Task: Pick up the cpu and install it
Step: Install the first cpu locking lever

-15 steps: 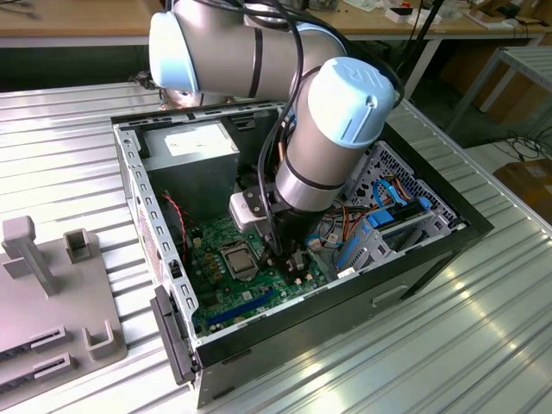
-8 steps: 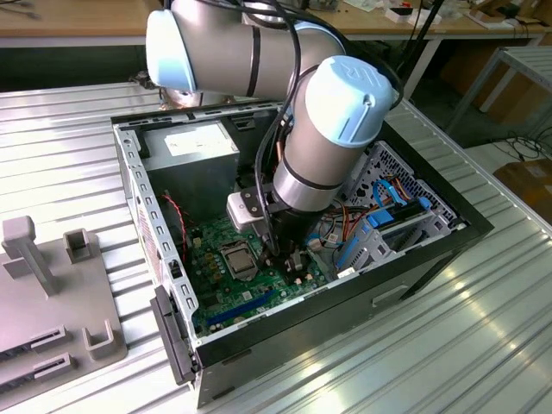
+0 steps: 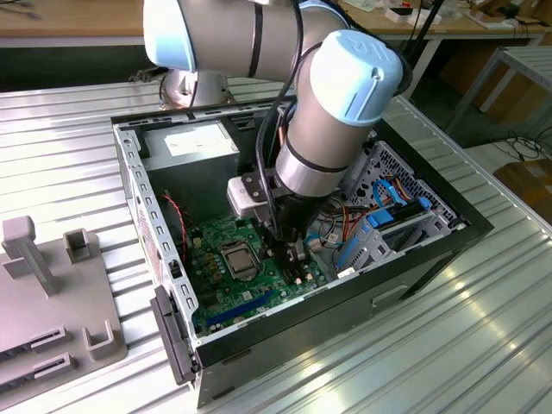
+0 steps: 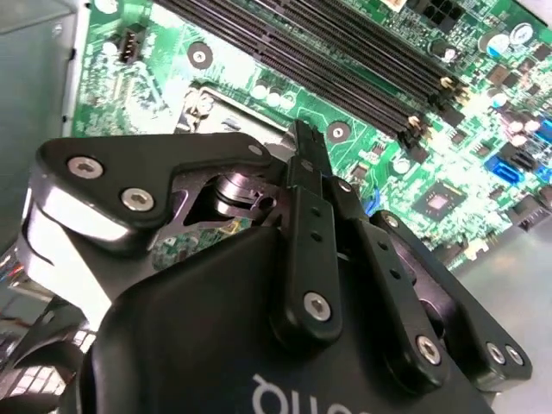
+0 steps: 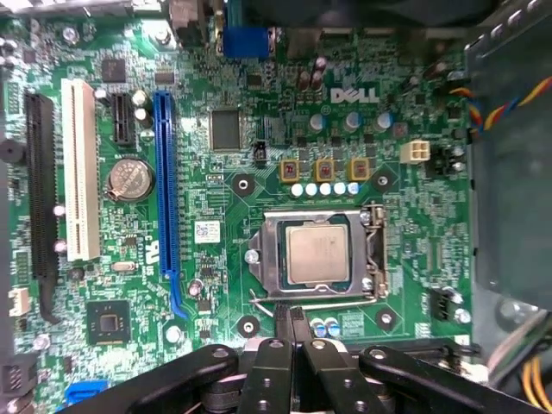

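The cpu (image 5: 317, 253), a pale silver-grey square, lies flat inside the silver-framed socket (image 5: 373, 250) on the green motherboard (image 5: 414, 285). In the exterior view the cpu (image 3: 238, 257) shows as a small pale square in the open computer case. My gripper (image 5: 291, 314) hovers just beside the socket's edge, its two black fingers pressed together with nothing between them. In the second wrist view my gripper (image 4: 304, 136) is shut above the board, and its body hides most of the socket. In the exterior view my gripper (image 3: 291, 255) hangs to the right of the socket.
The case walls (image 3: 138, 207) ring the board. A blue slot (image 5: 166, 190), a white slot (image 5: 79, 168) and a coin cell (image 5: 129, 178) lie beside the socket. Black memory slots (image 4: 345, 60) run nearby. A drive cage with blue cables (image 3: 388, 224) stands at the exterior view's right, a grey fixture (image 3: 52, 285) at its left.
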